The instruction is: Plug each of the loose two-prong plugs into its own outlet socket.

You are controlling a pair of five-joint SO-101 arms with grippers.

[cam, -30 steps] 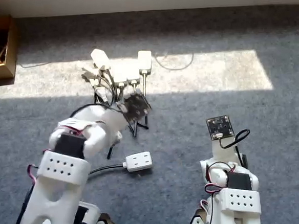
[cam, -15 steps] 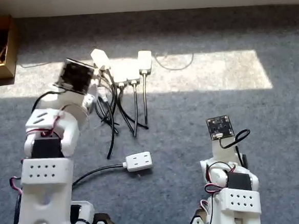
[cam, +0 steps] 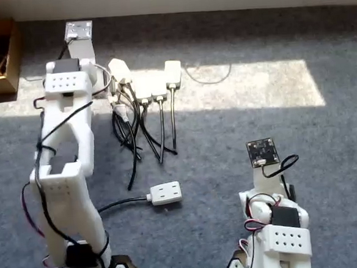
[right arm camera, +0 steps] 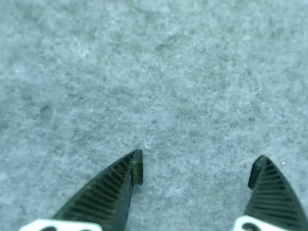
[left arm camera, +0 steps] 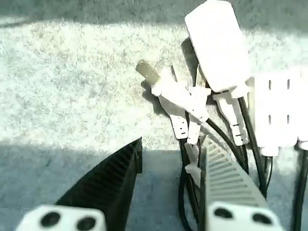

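**Plugs just ahead of the open left jaws**

Left arm is stretched far out across the carpet, with its wrist up by the tangle in the sunlit patch. Right arm sits folded near its base, well apart from the tangle. The right gripper is spread wide over bare carpet and grips nothing. So the left one is clearly the nearer (no contest, I'd say).

One strip lies alone between the two arms. A second socket block lies in the tangle itself, just beside a fat white adapter.

Now the crux. The left gripper hangs with jaws parted and empty. The loose plugs lie just beyond its fingertips, nearer the pale finger than the dark one. Their long axes run roughly along the fingers' own line, slanted a little. A brass prong points away from the gripper, and black cords trail back between the jaws.

My read: from this heading the jaws could close across a plug's narrow width. Several plugs lie touching, though, so taking just one is the risk.
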